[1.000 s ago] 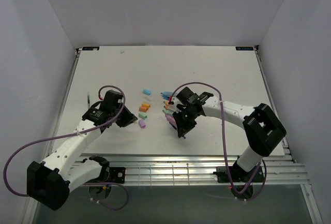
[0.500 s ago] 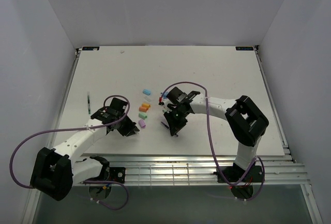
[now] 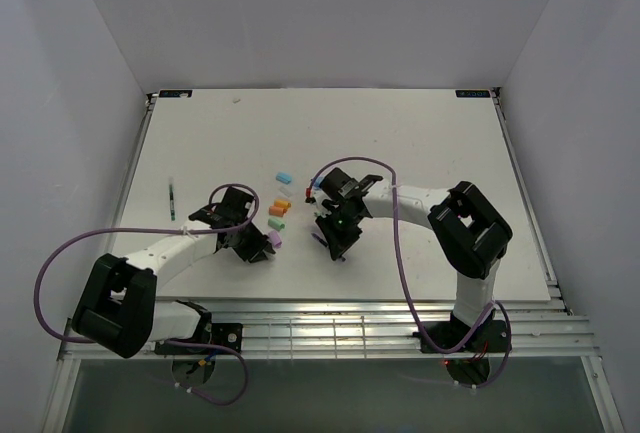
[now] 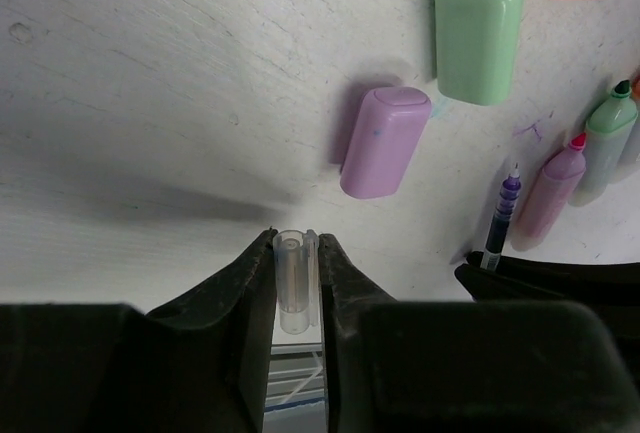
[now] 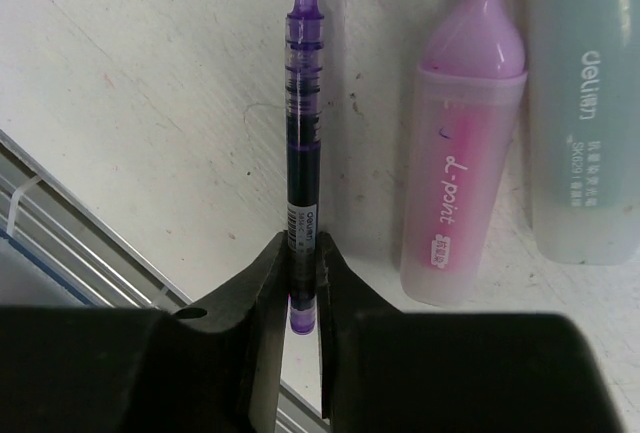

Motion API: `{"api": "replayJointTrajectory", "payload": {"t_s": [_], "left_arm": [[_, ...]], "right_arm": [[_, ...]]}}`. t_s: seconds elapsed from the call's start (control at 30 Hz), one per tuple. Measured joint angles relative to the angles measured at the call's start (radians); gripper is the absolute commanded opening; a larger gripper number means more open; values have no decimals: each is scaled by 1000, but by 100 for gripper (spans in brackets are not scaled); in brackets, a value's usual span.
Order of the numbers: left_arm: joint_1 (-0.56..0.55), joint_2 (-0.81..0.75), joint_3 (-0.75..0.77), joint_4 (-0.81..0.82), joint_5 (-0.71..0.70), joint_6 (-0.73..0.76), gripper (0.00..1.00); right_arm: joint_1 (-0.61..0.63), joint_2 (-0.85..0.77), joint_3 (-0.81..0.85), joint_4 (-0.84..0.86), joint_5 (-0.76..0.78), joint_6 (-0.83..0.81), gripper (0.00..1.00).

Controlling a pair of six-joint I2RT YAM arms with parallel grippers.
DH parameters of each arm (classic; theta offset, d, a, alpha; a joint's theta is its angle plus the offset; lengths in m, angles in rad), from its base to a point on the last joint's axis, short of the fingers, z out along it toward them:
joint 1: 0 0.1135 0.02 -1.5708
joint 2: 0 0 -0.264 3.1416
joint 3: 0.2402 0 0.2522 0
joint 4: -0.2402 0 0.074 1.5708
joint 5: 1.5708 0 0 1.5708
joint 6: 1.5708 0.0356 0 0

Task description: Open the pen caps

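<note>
My left hand pinching clear pen cap, my right hand pinching uncapped purple pen, pink highlighter just beside, lilac cap on table toward near edge

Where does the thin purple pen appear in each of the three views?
Top external: a thin dark stick, poking out at the left of the right gripper.
Left wrist: the thin purple pen lies lower right, tip up.
Right wrist: centre, upright, its end clamped by the gripper.
Shared landmark: the uncapped pink highlighter just right of it in both wrist views.
</note>
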Motion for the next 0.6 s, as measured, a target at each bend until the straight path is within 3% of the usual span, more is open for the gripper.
{"api": "replayJointTrajectory", "payload": {"t_s": [0.17, 0.33, 0.6], "left_arm": [[9, 2, 0, 10, -1, -6, 39], [12, 6, -5, 16, 0, -8, 45], [14, -14, -14, 14, -2, -16, 48]], "right_arm": [[0, 2, 9, -2, 15, -8, 25], [0, 3, 17, -4, 25, -18, 38], [0, 3, 32, -10, 44, -27, 45]]}}
